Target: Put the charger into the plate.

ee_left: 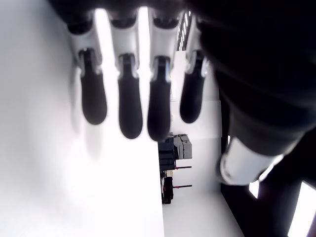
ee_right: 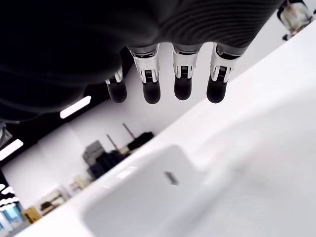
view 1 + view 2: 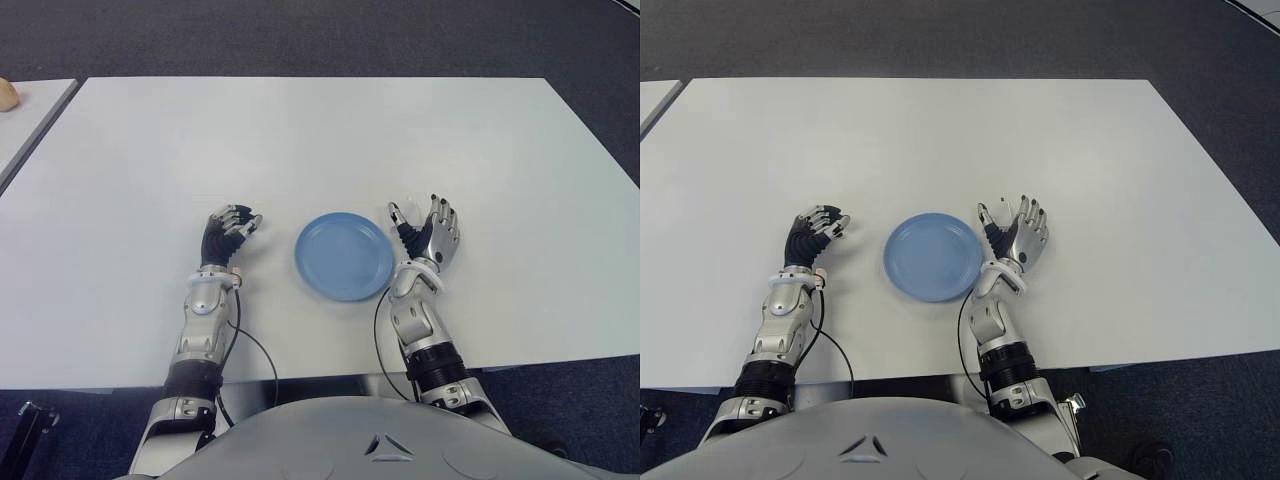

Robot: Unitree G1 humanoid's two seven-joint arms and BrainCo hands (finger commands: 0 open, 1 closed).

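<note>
White table with a blue plate between the two hands. The left hand is beside the plate, fingers loosely curled, holding nothing. The right hand is open and empty; a white charger lies on the table just before it.

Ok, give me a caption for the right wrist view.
Right hand open and empty, fingers extended near the white charger lying on the table.
</note>
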